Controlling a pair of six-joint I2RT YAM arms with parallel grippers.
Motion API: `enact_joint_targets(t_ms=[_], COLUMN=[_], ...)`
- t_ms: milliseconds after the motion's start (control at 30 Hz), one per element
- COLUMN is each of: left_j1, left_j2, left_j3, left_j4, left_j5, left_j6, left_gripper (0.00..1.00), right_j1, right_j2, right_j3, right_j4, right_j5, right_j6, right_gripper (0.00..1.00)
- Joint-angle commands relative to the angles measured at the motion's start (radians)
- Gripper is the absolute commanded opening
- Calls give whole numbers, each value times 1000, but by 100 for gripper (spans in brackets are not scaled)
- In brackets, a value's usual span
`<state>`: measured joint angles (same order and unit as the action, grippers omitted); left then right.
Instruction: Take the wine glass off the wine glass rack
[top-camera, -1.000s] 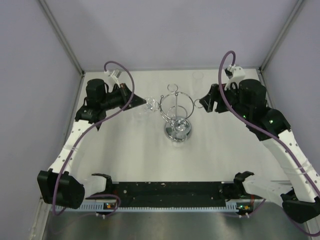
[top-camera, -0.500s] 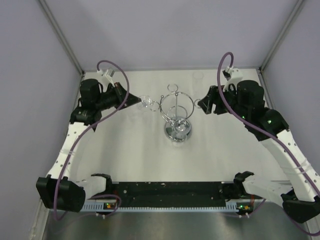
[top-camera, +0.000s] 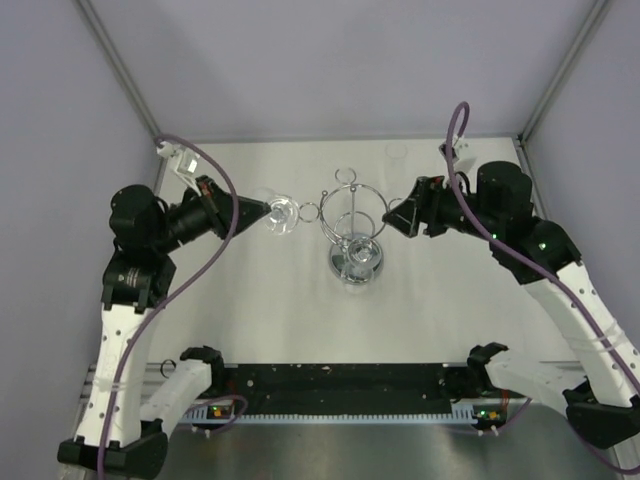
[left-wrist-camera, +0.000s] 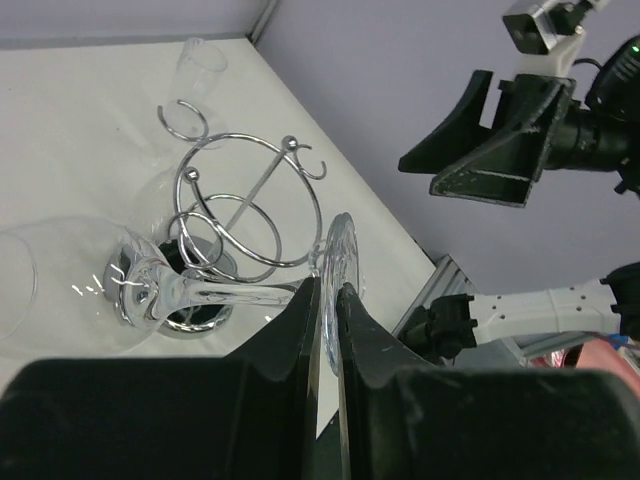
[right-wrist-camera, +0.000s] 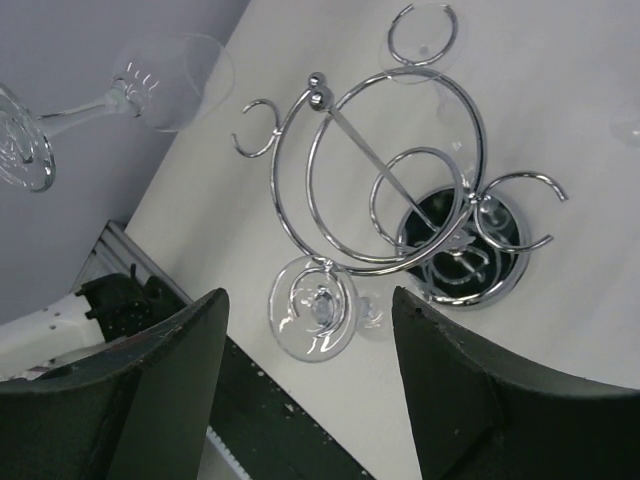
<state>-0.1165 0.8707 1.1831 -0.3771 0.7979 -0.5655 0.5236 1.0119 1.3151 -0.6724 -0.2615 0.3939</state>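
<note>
The chrome wine glass rack (top-camera: 352, 212) stands mid-table on its round mirrored base (top-camera: 357, 263). My left gripper (top-camera: 266, 212) is shut on the foot (left-wrist-camera: 342, 252) of a clear wine glass (top-camera: 281, 213) and holds it on its side, just left of the rack's left ring and apart from it. In the left wrist view its stem runs left to the bowl (left-wrist-camera: 70, 290). My right gripper (top-camera: 399, 214) is open at the rack's right side. In the right wrist view a second wine glass (right-wrist-camera: 314, 308) hangs by its foot from a rack ring, between my open fingers (right-wrist-camera: 160, 380).
A small clear glass (top-camera: 397, 153) stands on the table behind the rack, also in the left wrist view (left-wrist-camera: 200, 66). Grey walls close in the back and both sides. A black rail (top-camera: 330, 382) runs along the near edge.
My left arm has drawn back to the left, carrying the held wine glass slightly left, away from the rack's ring. My right gripper has edged a little toward the rack.
</note>
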Motion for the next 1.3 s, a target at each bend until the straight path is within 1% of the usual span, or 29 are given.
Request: enact_joint_targets(t_ms=[0, 133, 333, 467, 667, 800, 933, 967, 1267], left_j1=[5, 0, -15, -28, -51, -66, -72, -72, -83], left_j2=[-93, -144, -194, -207, -194, -190, -190, -188, -199], left_j3=[44, 15, -62, -76, -99, -118, -158, -163, -206], left_j4=[121, 202, 412, 458, 533, 592, 672, 685, 727], left_j5=[110, 184, 283, 311, 334, 345, 353, 353, 330], left_j6=[33, 27, -16, 9, 19, 15, -2, -2, 35], left_gripper=[0, 0, 0, 0, 0, 0, 0, 0, 0], right_j1=[10, 25, 136, 199, 297, 319, 338, 346, 406], right_j2=[-45, -56, -18, 11, 92, 137, 188, 195, 263], right_j3=[46, 36, 36, -39, -62, -62, -43, -42, -65], right_j4=[88, 184, 269, 450, 554, 626, 665, 700, 841], right_j5=[-159, -251, -199, -196, -134, -116, -136, -133, -127], right_j6=[158, 345, 494, 634, 707, 749, 789, 798, 898], right_gripper=[67, 66, 66, 65, 65, 65, 64, 64, 64])
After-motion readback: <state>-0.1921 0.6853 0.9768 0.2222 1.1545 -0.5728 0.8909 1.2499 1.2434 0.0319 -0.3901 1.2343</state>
